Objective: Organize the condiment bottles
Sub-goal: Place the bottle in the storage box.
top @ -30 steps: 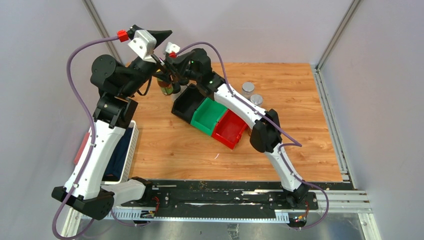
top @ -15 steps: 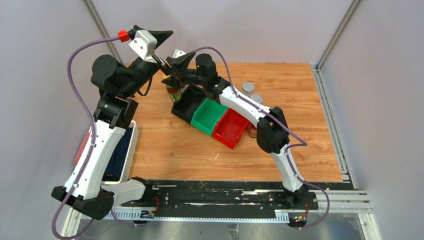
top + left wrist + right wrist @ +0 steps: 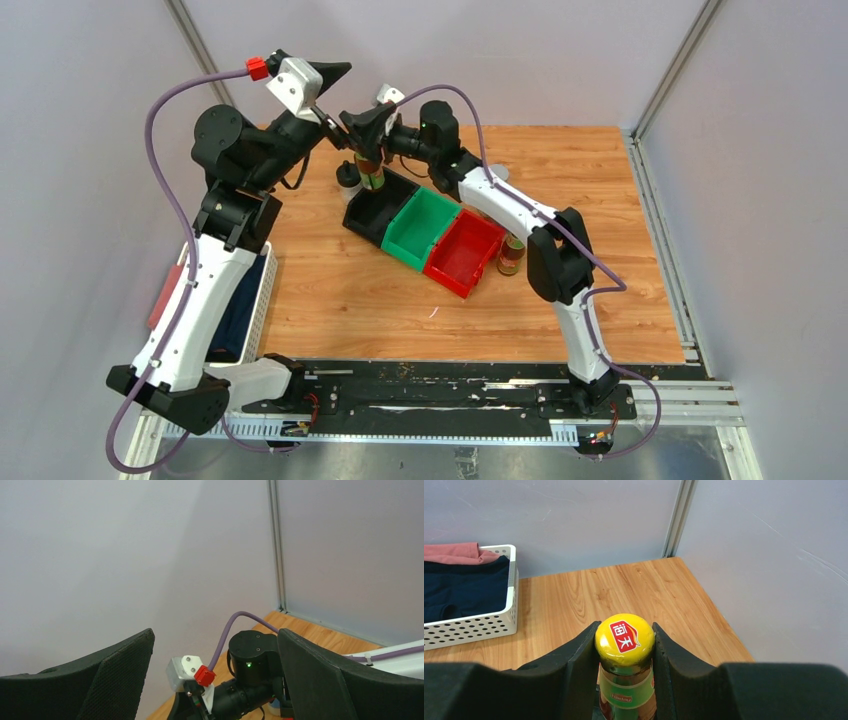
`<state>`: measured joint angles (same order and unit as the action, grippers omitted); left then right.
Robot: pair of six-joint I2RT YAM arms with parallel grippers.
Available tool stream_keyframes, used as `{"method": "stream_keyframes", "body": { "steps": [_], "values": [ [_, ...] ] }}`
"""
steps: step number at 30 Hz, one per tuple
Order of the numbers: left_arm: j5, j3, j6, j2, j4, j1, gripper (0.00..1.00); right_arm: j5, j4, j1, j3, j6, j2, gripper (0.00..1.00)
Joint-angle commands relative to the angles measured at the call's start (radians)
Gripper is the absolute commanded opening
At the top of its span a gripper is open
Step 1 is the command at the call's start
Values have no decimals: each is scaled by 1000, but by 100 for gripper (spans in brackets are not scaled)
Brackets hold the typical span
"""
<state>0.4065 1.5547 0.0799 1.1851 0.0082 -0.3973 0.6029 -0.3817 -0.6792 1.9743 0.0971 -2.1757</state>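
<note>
Reaching far out, the right claw clamps a yellow-capped bottle — left claw tilted upward, spread apart.

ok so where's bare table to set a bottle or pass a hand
Bare wood: the near strip between the bins and the black base rail, and the right side from the right arm to the wall frame. Crowded: the far left by the black bin, where the right gripper holds a brown bottle beside a black-capped bottle, left gripper close.
</note>
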Motion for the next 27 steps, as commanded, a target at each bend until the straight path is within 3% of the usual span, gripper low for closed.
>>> {"method": "stream_keyframes", "body": {
  "steps": [1, 27],
  "values": [
    [-8, 19, 12, 5, -4, -12, 100, 5, -173, 17, -10, -27, 90, 0],
    [-17, 14, 18, 34, -2, -12, 100, 15, -229, 84, -59, -90, 41, 0]
  ]
}}
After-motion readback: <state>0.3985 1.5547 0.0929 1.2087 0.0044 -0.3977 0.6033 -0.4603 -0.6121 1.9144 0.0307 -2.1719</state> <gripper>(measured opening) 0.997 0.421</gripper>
